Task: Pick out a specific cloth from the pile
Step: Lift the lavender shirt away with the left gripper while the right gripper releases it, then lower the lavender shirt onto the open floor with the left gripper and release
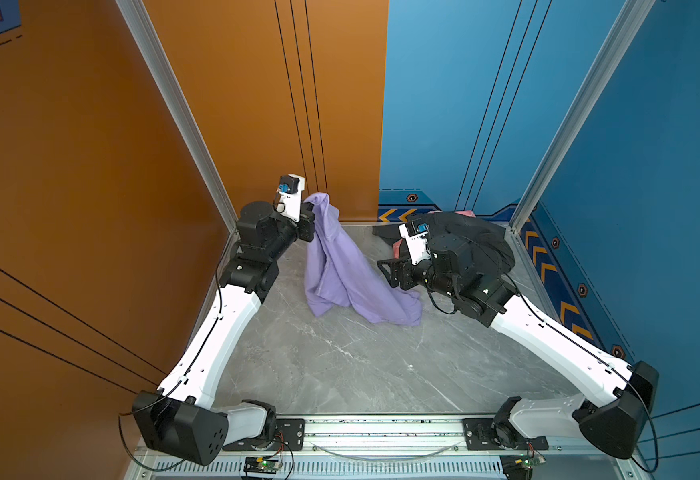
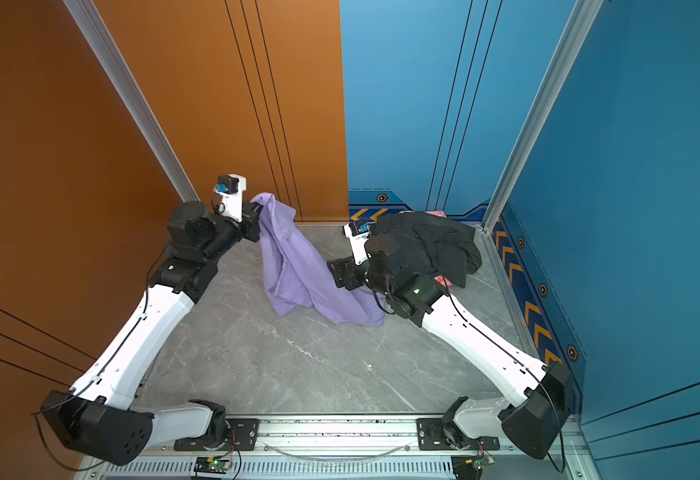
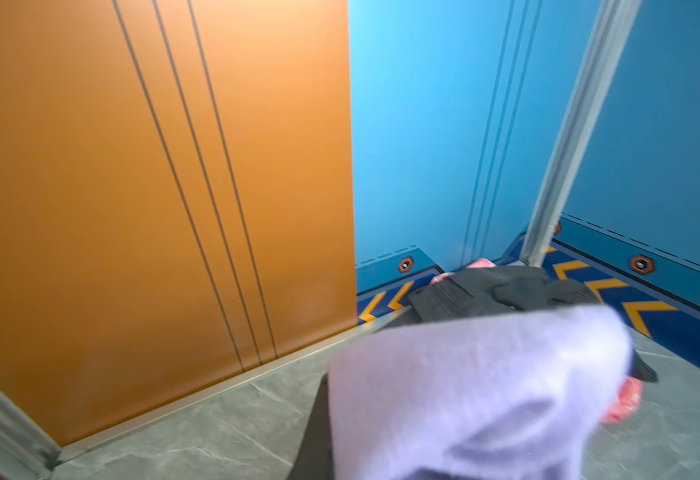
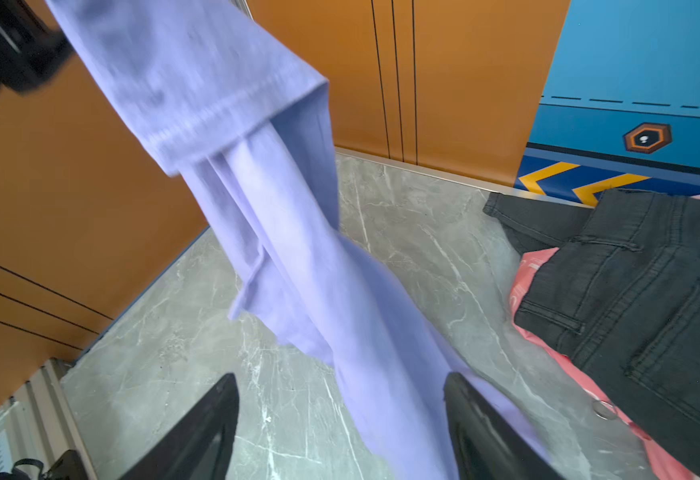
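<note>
1. The cloth (image 1: 342, 266): plain lavender knit. It hung from the left gripper (image 1: 310, 214) near the orange wall, and its lower part lay crumpled on the grey marble table (image 1: 340, 374), near the pile.
2. The left gripper: jaws pressed together, pinching the cloth's upper edge, raised above the table.
3. The right gripper (image 4: 340, 432): jaws spread wide. The cloth lay beyond the fingers, unpinched.
4. The pile (image 1: 477, 237): dark grey jeans (image 4: 651, 270) over a pink garment (image 4: 533, 266). It sat in the far right corner, partly behind the right arm.
</note>
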Controlling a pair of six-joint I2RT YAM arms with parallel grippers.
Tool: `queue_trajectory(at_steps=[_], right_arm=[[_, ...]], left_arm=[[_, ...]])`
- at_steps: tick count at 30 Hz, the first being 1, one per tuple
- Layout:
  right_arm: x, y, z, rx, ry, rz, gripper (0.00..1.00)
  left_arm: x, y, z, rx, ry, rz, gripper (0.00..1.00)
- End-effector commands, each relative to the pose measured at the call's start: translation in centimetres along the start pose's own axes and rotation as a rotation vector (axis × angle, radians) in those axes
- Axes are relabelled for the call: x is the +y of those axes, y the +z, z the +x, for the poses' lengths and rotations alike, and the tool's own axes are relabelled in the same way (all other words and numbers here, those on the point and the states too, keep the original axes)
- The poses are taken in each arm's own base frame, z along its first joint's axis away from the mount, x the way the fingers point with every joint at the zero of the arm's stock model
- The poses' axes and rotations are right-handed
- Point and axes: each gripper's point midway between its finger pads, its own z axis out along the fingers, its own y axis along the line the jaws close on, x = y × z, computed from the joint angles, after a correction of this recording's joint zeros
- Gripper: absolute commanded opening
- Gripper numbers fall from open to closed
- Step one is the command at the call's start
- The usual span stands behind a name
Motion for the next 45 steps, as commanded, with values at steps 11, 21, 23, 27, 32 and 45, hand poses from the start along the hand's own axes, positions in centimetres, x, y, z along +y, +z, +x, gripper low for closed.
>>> queue_trajectory(at_steps=[11,21,23,27,32,45], right_arm=[[-3.7,-2.0,-1.6,-0.074,0.035,0.111,0.89],[-4.6,-2.1,-0.1,-0.067,0.055,0.122,0.99],[-4.6,-2.0,0.1,-0.063,0.054,0.124,1.0],[-5.0,-1.8,0.3,-0.056,0.056,0.131,1.0],[-5.2,-1.5,0.7,-0.047,0.059,0.138,1.0],[-5.8,-1.9,1.6,-0.038,0.073,0.153,1.0]], left_arm=[[6.8,3.4,-10.2,-0.094,0.129,-0.192,0.0],[5.4,2.4,3.3,0.09,0.009,-0.182,0.0],[4.8,1.7,7.7,0.162,-0.05,-0.181,0.0],[3.9,0.4,15.9,0.319,-0.17,-0.203,0.0],[3.6,-1.7,25.3,0.553,-0.322,-0.278,0.0],[3.6,-5.9,38.9,0.897,-0.665,-0.438,0.0]])
